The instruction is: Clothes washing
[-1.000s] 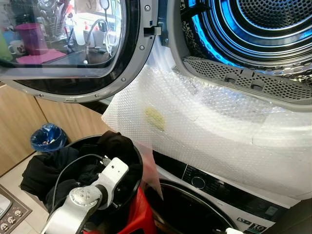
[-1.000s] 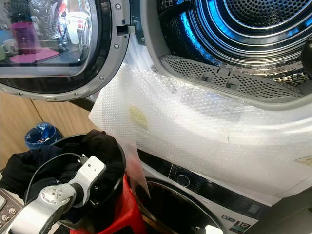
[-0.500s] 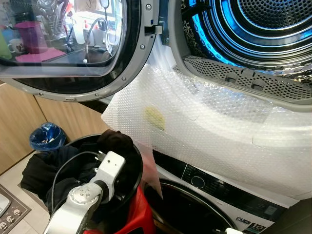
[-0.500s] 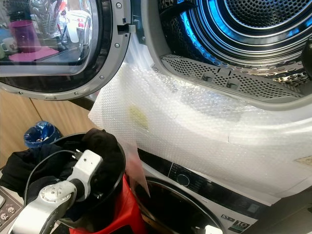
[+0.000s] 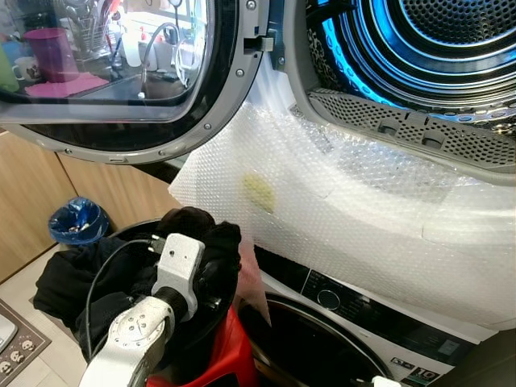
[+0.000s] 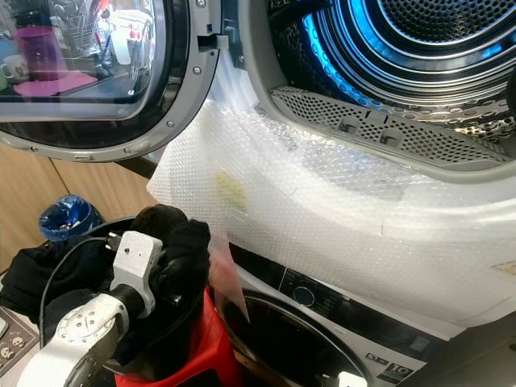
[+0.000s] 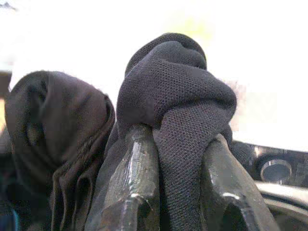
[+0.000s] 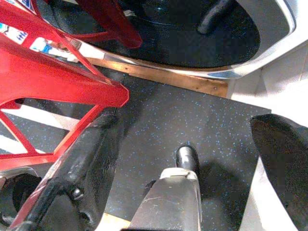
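The left gripper clamps a fold of black cloth between its two fingers, holding it just above the black basket heaped with dark clothes. The basket sits on a red stool before the stacked machines. Above, the dryer door stands open beside the blue-lit drum, bubble wrap draped below. The right gripper hangs spread wide over dark speckled floor.
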